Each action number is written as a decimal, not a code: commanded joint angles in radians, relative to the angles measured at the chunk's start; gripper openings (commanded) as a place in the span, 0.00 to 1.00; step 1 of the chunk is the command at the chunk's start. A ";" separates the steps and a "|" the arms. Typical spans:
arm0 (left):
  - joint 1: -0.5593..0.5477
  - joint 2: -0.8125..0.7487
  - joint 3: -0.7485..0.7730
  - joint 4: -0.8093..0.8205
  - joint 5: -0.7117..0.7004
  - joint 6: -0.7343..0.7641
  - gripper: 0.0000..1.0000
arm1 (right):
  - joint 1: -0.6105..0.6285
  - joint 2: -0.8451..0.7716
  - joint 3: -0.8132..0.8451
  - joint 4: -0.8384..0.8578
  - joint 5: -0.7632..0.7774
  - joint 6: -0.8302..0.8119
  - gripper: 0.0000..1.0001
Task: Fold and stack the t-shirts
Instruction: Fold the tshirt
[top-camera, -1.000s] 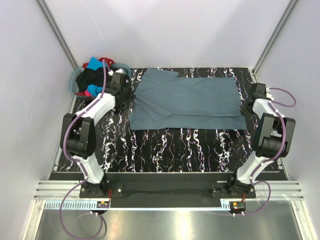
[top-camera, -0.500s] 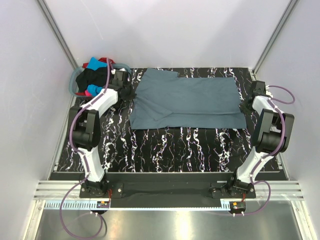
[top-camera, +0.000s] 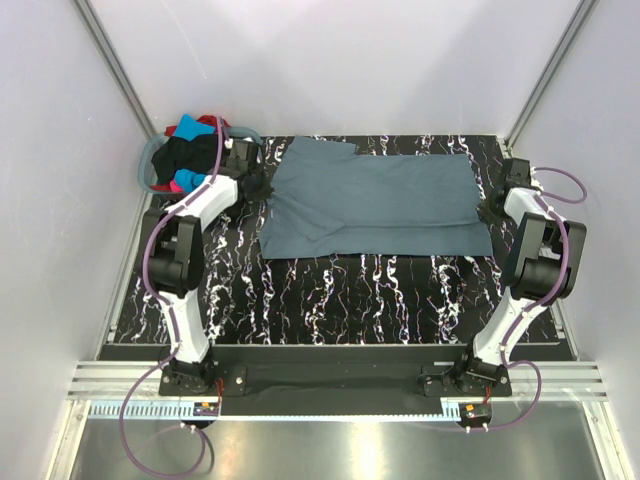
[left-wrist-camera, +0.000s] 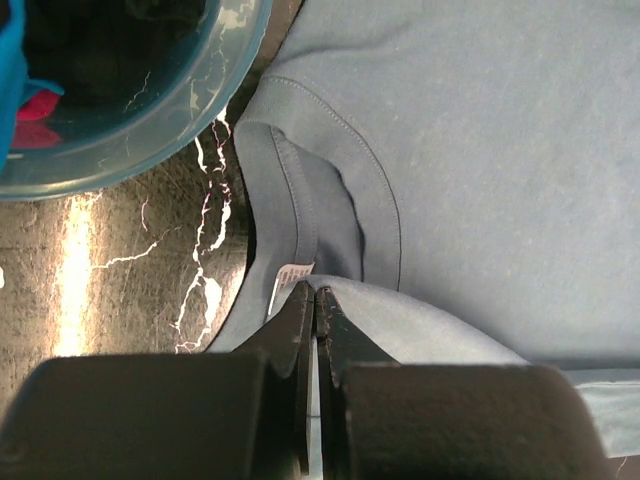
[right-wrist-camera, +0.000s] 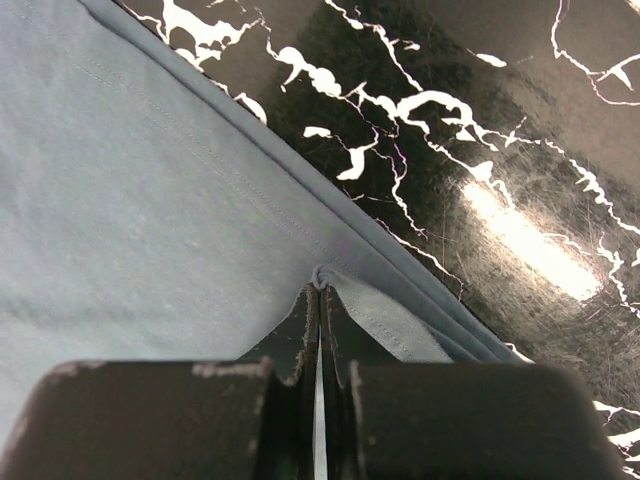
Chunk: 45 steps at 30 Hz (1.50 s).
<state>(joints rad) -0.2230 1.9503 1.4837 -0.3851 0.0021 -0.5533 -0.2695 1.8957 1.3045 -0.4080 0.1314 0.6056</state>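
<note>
Table (top-camera: 330, 290): t-shirt (top-camera: 380, 205) pinched by left tool (left-wrist-camera: 315, 300), right tool (right-wrist-camera: 320, 290).

Your t-shirt (top-camera: 380, 205) was slate blue, the table (top-camera: 350, 290) black with white veins, the far-left basket (left-wrist-camera: 170, 135) teal, its shirts (top-camera: 193, 153) black, turquoise, red and pink.

basket (left-wrist-camera: 150, 150) just beside left claw (left-wrist-camera: 315, 292)

overhead view covers the whole table (top-camera: 330, 290); wrist views look closely down at the t-shirt (top-camera: 375, 205).
</note>
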 joint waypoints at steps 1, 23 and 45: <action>0.007 0.009 0.061 0.008 -0.011 0.015 0.00 | -0.004 0.002 0.042 0.031 0.002 -0.020 0.00; 0.007 0.081 0.184 -0.008 -0.005 0.055 0.00 | -0.004 0.042 0.052 0.032 0.057 -0.018 0.01; 0.008 0.164 0.415 -0.138 0.133 0.159 0.32 | -0.005 -0.099 0.018 0.009 0.017 0.005 0.31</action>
<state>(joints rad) -0.2218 2.1719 1.8603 -0.4942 0.1020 -0.4107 -0.2695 1.9106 1.3212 -0.4053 0.1444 0.6014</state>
